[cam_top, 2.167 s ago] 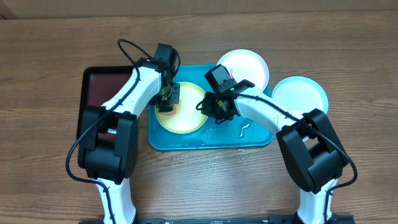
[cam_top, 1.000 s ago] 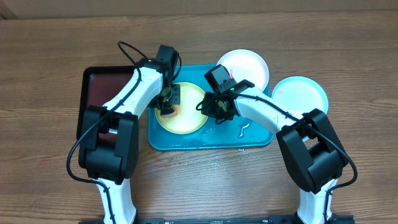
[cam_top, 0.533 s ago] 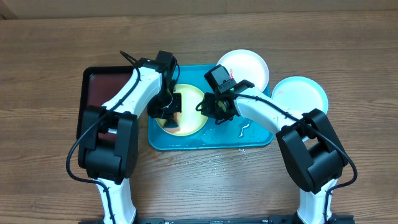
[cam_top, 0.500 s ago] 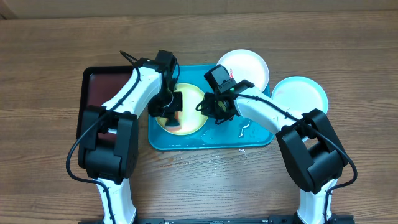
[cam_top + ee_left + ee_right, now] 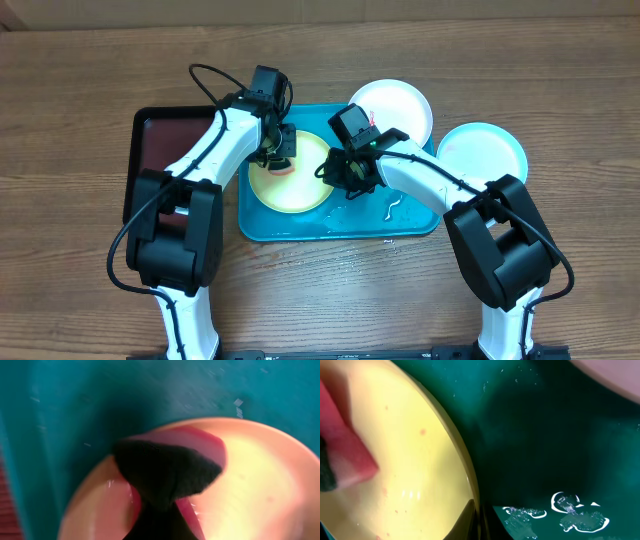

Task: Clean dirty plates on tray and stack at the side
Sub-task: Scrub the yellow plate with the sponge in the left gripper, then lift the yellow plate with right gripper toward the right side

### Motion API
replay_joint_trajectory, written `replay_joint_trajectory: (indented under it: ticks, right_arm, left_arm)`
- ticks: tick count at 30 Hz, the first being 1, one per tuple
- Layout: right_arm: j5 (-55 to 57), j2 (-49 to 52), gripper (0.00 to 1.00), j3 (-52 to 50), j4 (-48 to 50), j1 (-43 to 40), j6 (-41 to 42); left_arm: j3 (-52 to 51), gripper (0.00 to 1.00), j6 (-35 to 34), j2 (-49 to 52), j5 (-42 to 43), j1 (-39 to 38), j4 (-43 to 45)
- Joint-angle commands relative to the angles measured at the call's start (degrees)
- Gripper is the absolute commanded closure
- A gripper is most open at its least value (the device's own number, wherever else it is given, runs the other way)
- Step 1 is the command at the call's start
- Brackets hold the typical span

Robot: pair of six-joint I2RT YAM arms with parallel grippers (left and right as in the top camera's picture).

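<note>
The yellow-green plate [image 5: 300,185] lies in the left half of the turquoise tray [image 5: 350,222]. My left gripper [image 5: 279,157] is shut on a pink sponge with a dark scouring pad [image 5: 165,472] and presses it on the plate's back left part [image 5: 260,475]. My right gripper [image 5: 338,172] is shut on the plate's right rim [image 5: 465,475], one finger inside it [image 5: 476,521]. Small red specks dot the plate. The white plate [image 5: 395,105] rests at the tray's back right edge. The light blue plate [image 5: 483,150] lies on the table to the right.
A black-rimmed dark red tray [image 5: 165,145] adjoins the turquoise tray on the left. Water or foam streaks [image 5: 395,208] lie on the tray floor to the right of the plate, and they also show in the right wrist view [image 5: 570,510].
My left gripper swept the sponge down to the plate's front left, then back up to its back left part. The right gripper and the plate stayed put.
</note>
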Motion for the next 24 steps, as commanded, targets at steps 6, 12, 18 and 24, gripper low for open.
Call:
replay_joint_trajectory:
  ticks: [6, 12, 18, 24]
  right_arm:
    - [0.8, 1.5, 0.96, 0.5, -0.1, 0.1, 0.0]
    - [1.4, 1.5, 0.96, 0.5, -0.1, 0.1, -0.3]
    - [0.5, 1.3, 0.96, 1.2, -0.1, 0.1, -3.7]
    - [1.3, -1.1, 0.96, 5.5, -5.6, 0.5, -11.9]
  left_arm:
    - [8.2, 0.96, -0.2, -0.3, -9.2, 0.5, -9.0]
    - [21.5, 0.96, -0.2, -0.3, -9.2, 0.5, -20.8]
    - [31.1, 0.96, -0.2, -0.3, -9.2, 0.5, -29.6]
    - [32.4, 0.96, 0.0, -0.3, -10.6, 0.9, -32.1]
